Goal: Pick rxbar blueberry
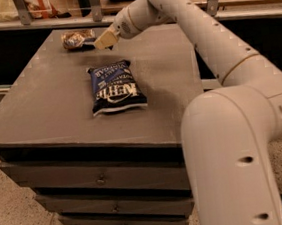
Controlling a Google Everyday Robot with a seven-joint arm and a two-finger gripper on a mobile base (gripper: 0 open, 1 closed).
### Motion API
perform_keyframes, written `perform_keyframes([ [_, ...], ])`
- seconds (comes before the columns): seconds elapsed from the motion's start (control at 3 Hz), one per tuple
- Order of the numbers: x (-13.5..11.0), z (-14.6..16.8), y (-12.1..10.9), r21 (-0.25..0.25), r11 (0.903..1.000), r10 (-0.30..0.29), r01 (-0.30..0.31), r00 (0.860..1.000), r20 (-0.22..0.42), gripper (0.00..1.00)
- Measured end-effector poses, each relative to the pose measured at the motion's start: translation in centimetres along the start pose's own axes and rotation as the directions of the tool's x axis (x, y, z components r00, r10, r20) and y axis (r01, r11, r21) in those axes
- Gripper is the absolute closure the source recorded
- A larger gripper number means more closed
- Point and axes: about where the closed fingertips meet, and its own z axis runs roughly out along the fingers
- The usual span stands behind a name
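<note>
My gripper [104,39] hovers just above the far part of the grey tabletop [40,110], right next to a shiny brownish-gold snack packet [77,39]. The white arm reaches to it from the right across the table. I cannot make out the navy rxbar blueberry. Only a thin dark strip shows at the gripper's left tip, and I cannot tell whether that is the bar or a shadow. A large blue-and-white chip bag [115,87] lies flat in the middle of the table, nearer to me than the gripper.
The table is a grey cabinet with several drawers [98,179] below its front edge. A low shelf with metal posts [94,4] runs along the back edge, close behind the gripper. The arm's big white base link [231,160] fills the right foreground.
</note>
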Motion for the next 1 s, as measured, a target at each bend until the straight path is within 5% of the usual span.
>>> perform_keyframes([
  [0.67, -1.6, -7.7, 4.5, -0.004, 0.9992, -0.039, 0.039, 0.996, 0.077, 1.0],
  [1.0, -1.6, -7.7, 4.5, -0.005, 0.9992, -0.039, 0.039, 0.996, 0.077, 1.0],
])
